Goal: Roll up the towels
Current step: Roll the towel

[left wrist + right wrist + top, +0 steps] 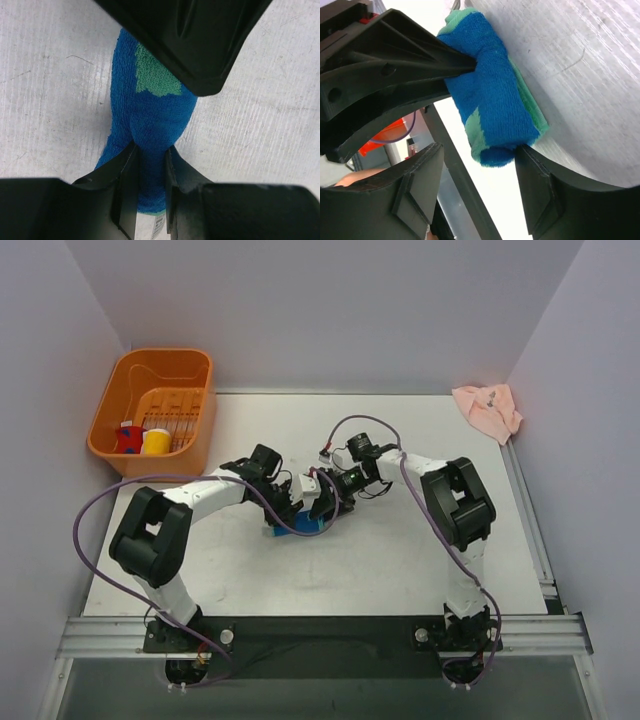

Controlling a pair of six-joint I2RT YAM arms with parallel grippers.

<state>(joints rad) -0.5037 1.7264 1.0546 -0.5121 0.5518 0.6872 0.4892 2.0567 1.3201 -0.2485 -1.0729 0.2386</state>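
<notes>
Top view: green-blue towel point(296, 528) mostly hidden under hands; pink towel point(487, 410) crumpled at far right. Wrist views: towel rolled, held just off worktop point(260, 125), long axis running away from left hand point(151, 150), which pinches it near one end. Right hand point(480, 150) open, astride other end.

No writing, brand or number can be read anywhere: the only candidate is a small white tag point(158, 227) at the end of the blue and green towel point(150, 115) in the left wrist view, and its dark printed marks are too blurred to make out.
</notes>
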